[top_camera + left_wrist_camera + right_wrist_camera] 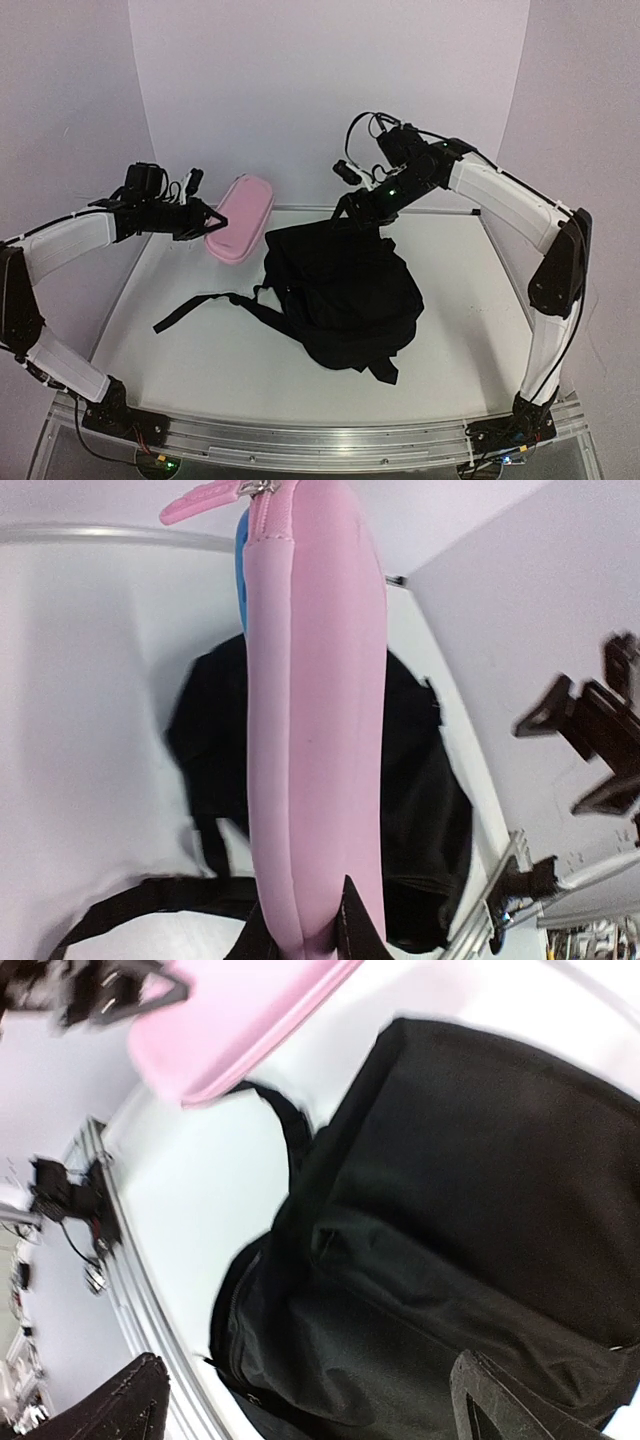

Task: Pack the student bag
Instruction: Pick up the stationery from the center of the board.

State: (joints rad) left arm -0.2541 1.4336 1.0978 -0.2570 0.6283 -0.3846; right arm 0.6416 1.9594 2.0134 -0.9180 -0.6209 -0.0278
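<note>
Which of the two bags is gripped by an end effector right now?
The pink case: the left end effector is clamped on its end. The black backpack lies free, the right end effector open over it.

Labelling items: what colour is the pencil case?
The pencil case is pink, with a blue sliver beside its zip; clearest in left wrist view.
</note>
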